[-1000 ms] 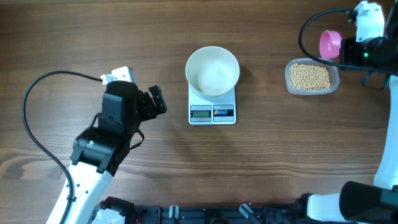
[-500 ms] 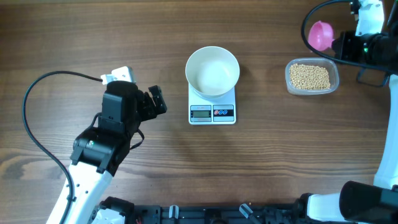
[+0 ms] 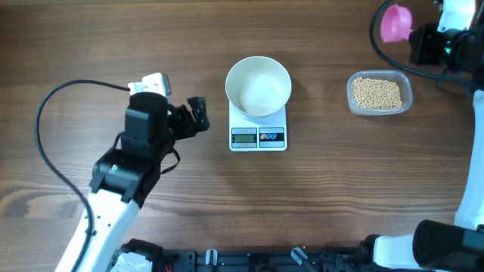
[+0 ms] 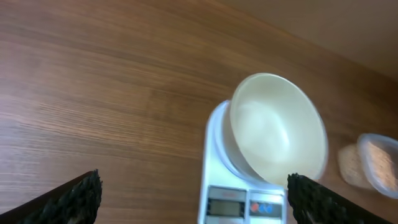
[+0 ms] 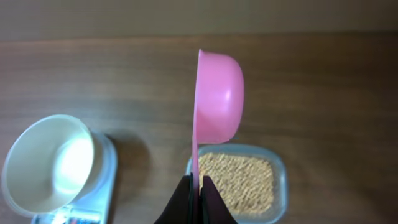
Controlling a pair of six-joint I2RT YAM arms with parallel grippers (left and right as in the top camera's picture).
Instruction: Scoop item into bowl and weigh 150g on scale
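My left jaws stand released, spread wide, with nothing between them. Straight ahead of them, across a short strip of bare desk (image 3: 340, 196), is the left edge of the scale (image 3: 258, 137). The bowl (image 3: 259, 87) sits on its platform and covers all but the front panel with the display. In the left wrist view the bowl (image 4: 277, 134) and scale (image 4: 214, 155) lie ahead and toward the right-hand fingertip (image 4: 333, 202). The wood ahead of the left-hand fingertip (image 4: 68, 199) is open. Nothing lies to either side of these jaws. Behind them the arm's black cable (image 3: 41, 128) loops out over the desk.

My right jaws are clenched on the handle of the pink scoop (image 3: 396, 23). They hold it on edge, with its flat rim turned toward the bowl side and its rounded back the other way. The scoop (image 5: 219, 96) juts out ahead of the jaws, close to the far edge of the overhead view. A second cable (image 3: 376, 41) curves just beside it.

The beans (image 3: 376, 93) lie heaped in the clear tub (image 3: 407, 94), near the right jaws on their near side, and the scoop is clear of its rim. From the right wrist the tub (image 5: 277, 165) shows just ahead of the jaws, with the bowl (image 5: 46, 162) off to their left. A band of bare wood separates the tub from the scale. I see no beans in the bowl.
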